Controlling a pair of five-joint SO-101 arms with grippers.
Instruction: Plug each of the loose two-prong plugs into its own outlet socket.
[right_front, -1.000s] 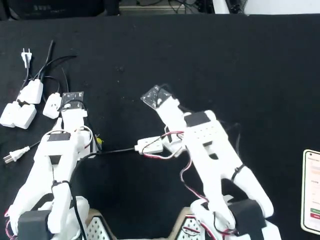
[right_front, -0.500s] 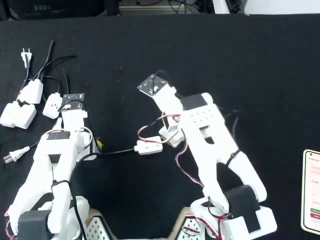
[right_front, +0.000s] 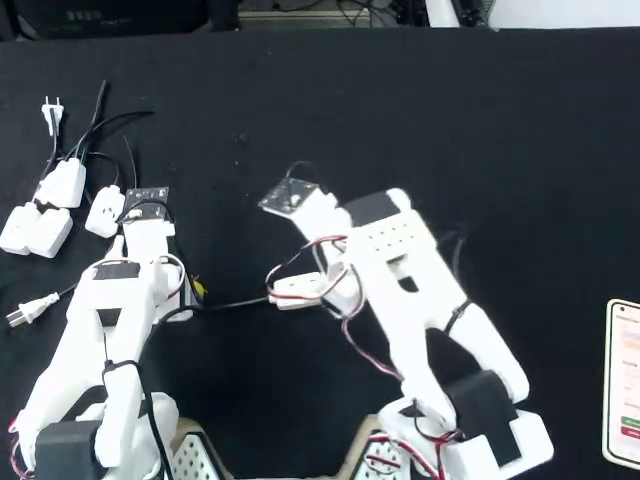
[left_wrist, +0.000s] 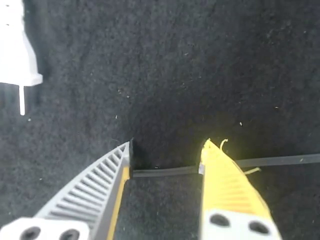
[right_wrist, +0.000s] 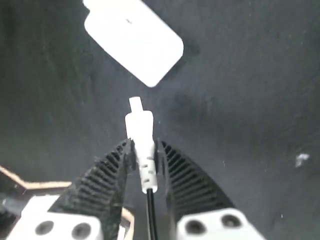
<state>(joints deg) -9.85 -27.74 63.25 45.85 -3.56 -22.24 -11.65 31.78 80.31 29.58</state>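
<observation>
the black worktop (right_front: 520, 150) carries everything, and i place things by the single white outlet socket (right_front: 296, 288) lying near its middle. my right arm (right_front: 400, 280) leans in over that socket from the near side. my left arm (right_front: 105, 330) stands well to the socket's left. farther left of the socket and farther back lies a cluster of white sockets (right_front: 40, 215), with dark leads (right_front: 110, 130) looping behind it.

my right jaws are closed on a white two-prong plug (right_wrist: 142, 145), pinching its body from both sides. its prong end (right_wrist: 135, 104) points at the socket and stops just short of it, with a small gap between. the plug's cord (right_wrist: 150, 210) trails back between the jaws.

my left jaws stand apart, straddling a thin black cable (left_wrist: 165, 171) that runs over from the socket's left end. it crosses the gap from one jaw to the other.

a second loose plug (right_front: 25, 312) lies far left of the socket, beyond my left arm. a third plug (right_front: 50, 112) sits behind the cluster.
</observation>
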